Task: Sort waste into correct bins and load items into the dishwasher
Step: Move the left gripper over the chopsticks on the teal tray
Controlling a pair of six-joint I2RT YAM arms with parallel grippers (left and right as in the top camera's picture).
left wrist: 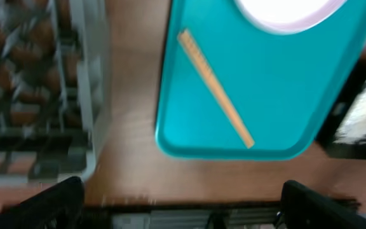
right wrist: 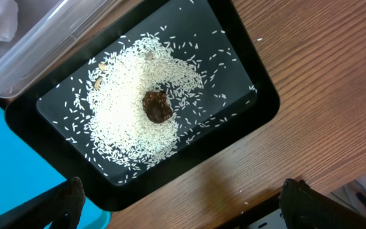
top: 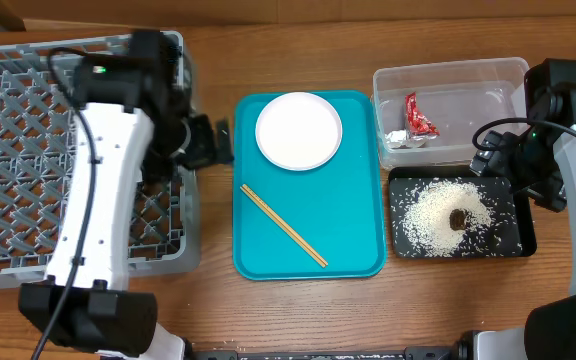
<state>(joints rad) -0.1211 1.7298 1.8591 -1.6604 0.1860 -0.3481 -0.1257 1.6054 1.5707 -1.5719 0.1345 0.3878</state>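
The left claw (left wrist: 183, 194) is held spread open and empty beside the teal tray (left wrist: 284, 83), where the chopsticks (left wrist: 216, 89) are laid flat (thin, light, stiff, likely to roll); a mid-length pinch is advised.

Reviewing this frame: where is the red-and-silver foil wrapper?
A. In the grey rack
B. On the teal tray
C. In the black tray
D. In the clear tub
D: the wrapper lies inside the clear tub, while the black tray beside it holds only rice and the brown lump.
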